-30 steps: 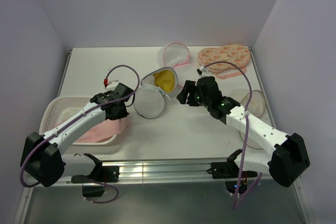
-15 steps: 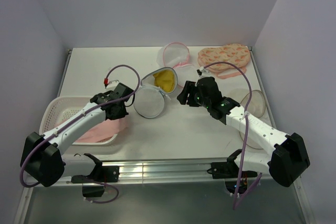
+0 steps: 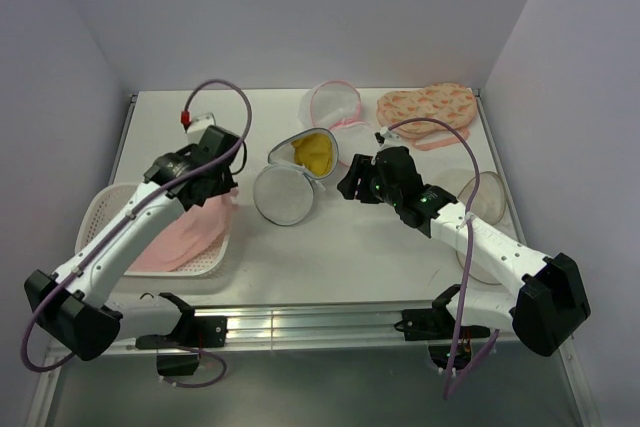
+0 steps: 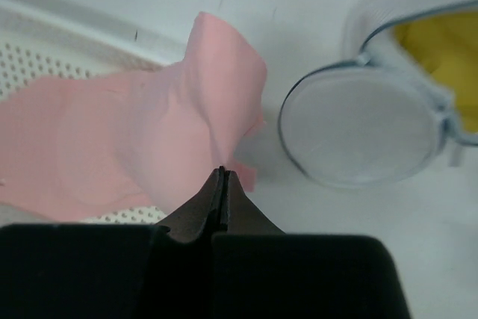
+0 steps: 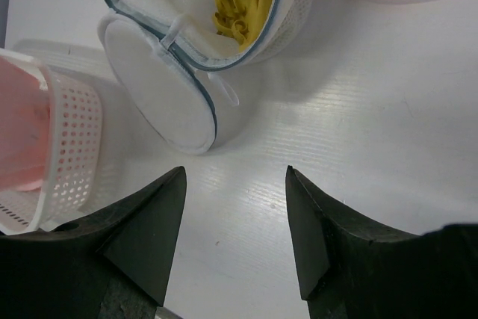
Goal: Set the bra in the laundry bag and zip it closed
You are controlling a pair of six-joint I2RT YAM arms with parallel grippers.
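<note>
1. The laundry bag point(image 3: 298, 172) lies mid-table, unzipped. Its round lid is folded open, and something yellow point(image 3: 315, 152) sits crumpled in the pouch.
2. The left gripper point(image 4: 222, 172) is pinched tight on a fold of the pink garment point(image 3: 190, 232), which I take to be the bra. The cloth peaks up to the jaws, while most of it lies in the white basket point(image 3: 110, 197), left of the bag and near it.
3. The right gripper point(image 5: 235, 177) stands open and empty, just to the right of the bag.
4. By my reckoning only the pickup is under way. Carrying the garment over, tucking it in, folding the lid shut and zipping are all left.
5. The bag is fine white mesh, see-through, edged by a grey zip rim. One half is a deep pouch, the other a flat round lid, and both hold their shape.
6. The pink cloth looks soft, smooth and limp, draping in folds.
7. The basket is rigid perforated plastic, and the table point(image 3: 350, 247) is plain matte white.
</note>
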